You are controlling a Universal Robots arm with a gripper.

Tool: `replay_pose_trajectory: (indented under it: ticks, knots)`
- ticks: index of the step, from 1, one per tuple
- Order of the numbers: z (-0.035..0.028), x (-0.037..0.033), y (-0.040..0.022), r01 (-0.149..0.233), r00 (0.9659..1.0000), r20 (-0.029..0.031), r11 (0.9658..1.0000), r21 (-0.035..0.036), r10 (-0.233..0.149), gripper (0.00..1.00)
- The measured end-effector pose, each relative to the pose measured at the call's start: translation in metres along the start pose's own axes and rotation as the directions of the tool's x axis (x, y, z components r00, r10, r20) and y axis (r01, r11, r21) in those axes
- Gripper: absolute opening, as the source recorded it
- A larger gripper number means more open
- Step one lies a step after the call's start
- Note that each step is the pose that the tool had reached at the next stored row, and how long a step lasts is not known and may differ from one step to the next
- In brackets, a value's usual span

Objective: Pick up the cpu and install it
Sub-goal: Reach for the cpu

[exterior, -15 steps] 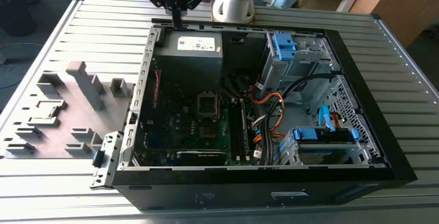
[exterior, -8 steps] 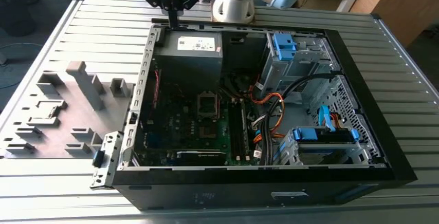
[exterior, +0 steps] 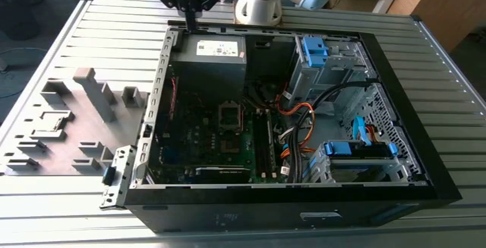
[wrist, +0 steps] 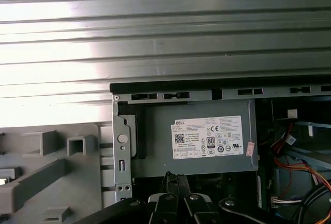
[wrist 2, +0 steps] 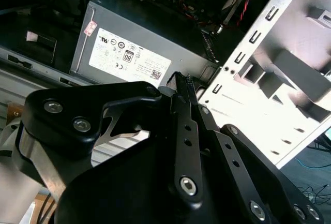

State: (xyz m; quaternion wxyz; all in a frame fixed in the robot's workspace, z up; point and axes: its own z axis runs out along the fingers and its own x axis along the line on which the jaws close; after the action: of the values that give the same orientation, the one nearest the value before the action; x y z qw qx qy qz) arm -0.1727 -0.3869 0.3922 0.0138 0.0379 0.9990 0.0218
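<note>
Where the open computer case [exterior: 266, 205] sits on the slatted surface [exterior: 99, 26], hanging over its grey power box [exterior: 216, 54] with fingers [wrist: 171, 182] pressed together.

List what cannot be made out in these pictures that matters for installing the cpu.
- Exterior view: whether the socket is filled. It is too small and dark to tell.
- Exterior view: what sits in the pockets of the grey tray. The contents are too small to tell.
- Exterior view: the arm above the hand. It is cut off by the top edge.
- Second wrist view: the near end of the power supply. It is hidden by the hand's links.
</note>
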Motion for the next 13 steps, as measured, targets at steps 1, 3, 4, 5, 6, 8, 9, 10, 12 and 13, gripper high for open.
replay_pose_trajectory:
  ticks: [1, 3, 4, 5, 6, 8, 9, 10, 12, 13]
  knots:
    - [0.0000, 0.0004, 0.0000, 0.000, 1.0000, 0.0000, 1.0000, 0.0000, 0.000, 0.11]
    - [0.0000, 0.0008, -0.0001, 0.000, 1.0000, -0.0001, 1.0000, 0.0001, 0.000, 0.11]
    - [0.0000, 0.0010, -0.0001, 0.000, 1.0000, 0.0000, 1.0000, 0.0001, 0.000, 0.11]
    - [0.0000, 0.0012, -0.0001, 0.000, 1.0000, 0.0000, 1.0000, 0.0001, 0.000, 0.11]
    - [0.0000, 0.0012, -0.0001, 0.000, 1.0000, -0.0001, 1.0000, 0.0001, 0.000, 0.11]
    - [0.0000, 0.0013, -0.0001, 0.000, 1.0000, 0.0000, 1.0000, 0.0000, 0.000, 0.11]
    - [0.0000, 0.0013, -0.0001, 0.000, 1.0000, -0.0001, 1.0000, 0.0001, 0.000, 0.11]
    - [0.0000, 0.0013, -0.0001, 0.000, 1.0000, -0.0001, 1.0000, 0.0001, 0.000, 0.11]
    - [0.0000, 0.0018, -0.0002, 0.000, 1.0000, 0.0000, 1.0000, 0.0000, 0.000, 0.11]
    - [0.0000, 0.0023, -0.0002, 0.000, 1.0000, 0.0001, 1.0000, 0.0000, 0.000, 0.11]
